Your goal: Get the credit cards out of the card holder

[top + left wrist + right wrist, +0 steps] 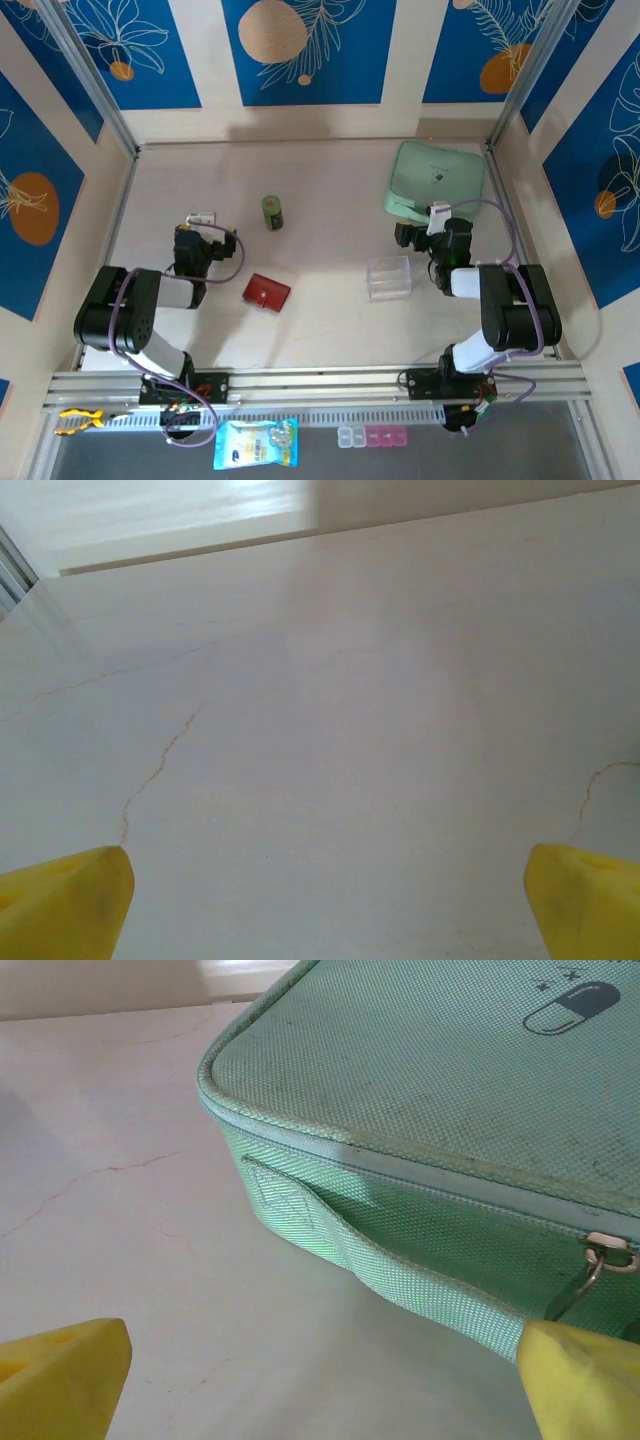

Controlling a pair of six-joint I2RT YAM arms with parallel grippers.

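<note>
Capsule pictogram (572, 1007) on pouch (430, 1070) — card holder (266, 292) red

Noted mint-green pouch (450, 1090) ahead of right claw (320, 1385) cropped top and right; green item (273, 212) right of left claw (325, 900) too small to identify.

Open bench (330, 230) is left all around the card holder (266, 292). A green can (273, 212) is found well apart at its 12 o'clock, a clear box (389, 277) at 3 o'clock, a mint pouch (437, 180) at 2 o'clock.
</note>
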